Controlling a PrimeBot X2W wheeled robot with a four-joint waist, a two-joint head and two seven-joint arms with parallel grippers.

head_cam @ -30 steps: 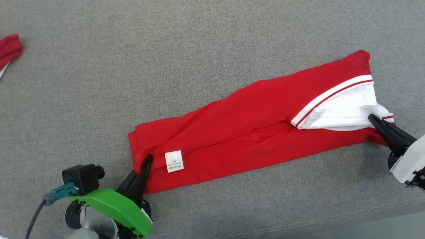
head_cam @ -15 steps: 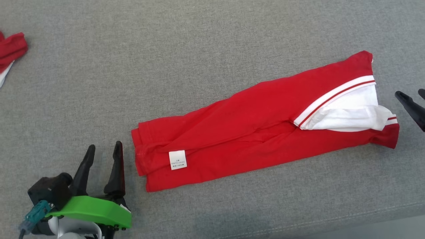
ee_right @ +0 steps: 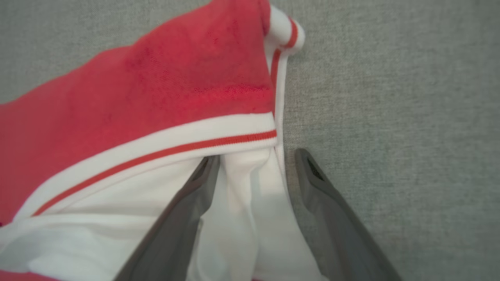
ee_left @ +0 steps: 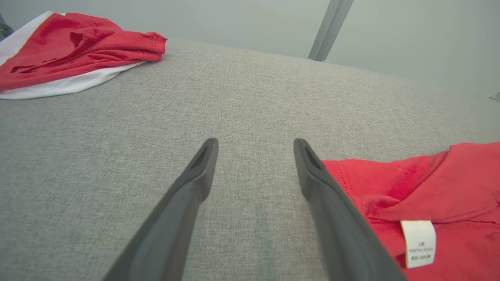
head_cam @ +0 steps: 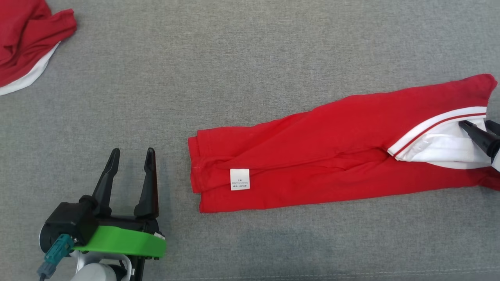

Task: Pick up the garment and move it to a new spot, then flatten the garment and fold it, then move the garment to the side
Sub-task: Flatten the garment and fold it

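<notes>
Grey fabric (ee_right: 390, 97); up close, right tool (ee_right: 256, 155) straddles garment (ee_right: 156, 86) edge.

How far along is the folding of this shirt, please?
Done: the shirt lies flat, folded lengthwise into a long strip. In hand: the right gripper, open, straddles its white edge; the left gripper is open beside the hem, not touching. Left: probably folding it shorter, then moving it aside.

Two red garments: a folded garment (head_cam: 312, 156) just right of the left gripper (head_cam: 133, 151) and under the right gripper (head_cam: 476, 124), a crumpled garment (head_cam: 27, 39) well beyond the left. Two grippers, both spread, two fingers each. One white label (head_cam: 240, 179).
</notes>
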